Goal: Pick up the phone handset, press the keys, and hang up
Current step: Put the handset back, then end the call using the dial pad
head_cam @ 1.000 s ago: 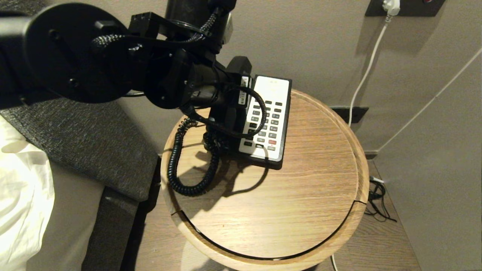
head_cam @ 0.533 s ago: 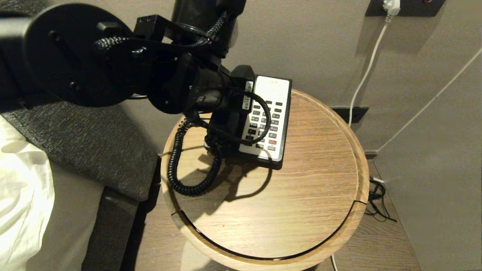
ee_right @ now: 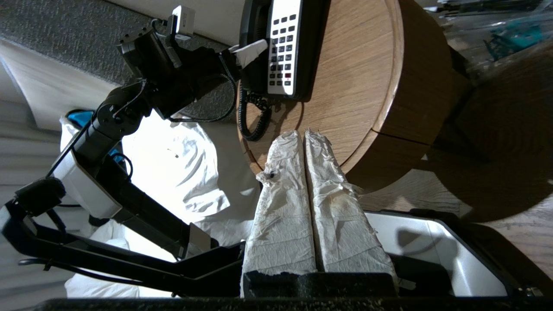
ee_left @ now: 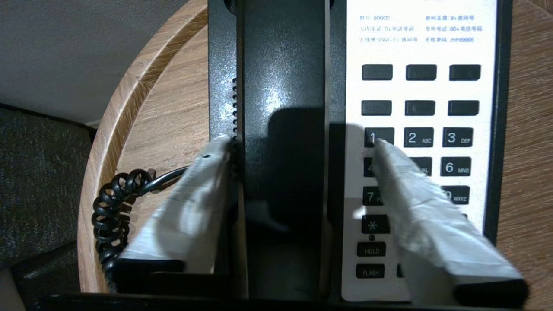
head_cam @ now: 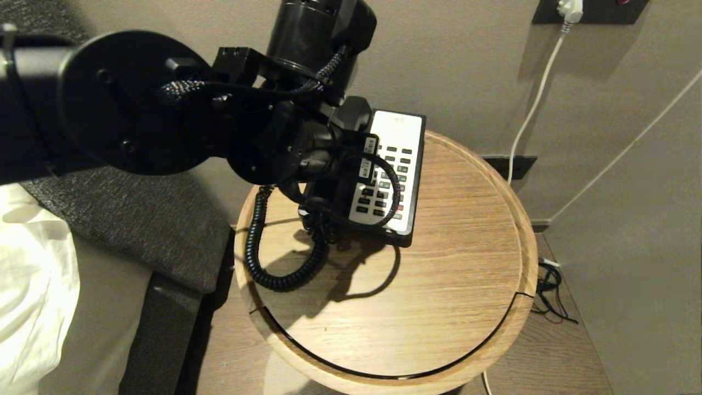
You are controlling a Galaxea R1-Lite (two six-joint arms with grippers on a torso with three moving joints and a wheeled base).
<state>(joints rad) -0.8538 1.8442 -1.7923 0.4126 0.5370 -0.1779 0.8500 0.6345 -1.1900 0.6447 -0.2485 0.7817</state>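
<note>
The black phone handset point(ee_left: 281, 86) lies in its cradle on the left side of the phone base point(head_cam: 406, 230), its top end point(head_cam: 354, 109) showing past my left wrist. My left gripper point(ee_left: 298, 141) straddles the handset's middle, open. One white-wrapped finger point(ee_left: 203, 194) is at the base's outer edge, the other point(ee_left: 414, 194) hangs over the keys point(ee_left: 421, 138), apart from the handset. The coiled cord point(head_cam: 258, 241) loops onto the table. My right gripper point(ee_right: 304, 133) is shut and empty, parked off the table's front edge.
The phone stands at the back left of a round wooden side table point(head_cam: 439, 307) with a raised rim. A grey upholstered bed edge point(head_cam: 137, 208) and white bedding point(head_cam: 33, 285) lie to the left. A white cable point(head_cam: 535, 104) runs down the wall behind.
My left arm has shifted a little right and down in the head view and now covers more of the keypad. The cord's loop has sagged slightly. The phone base has not moved.
</note>
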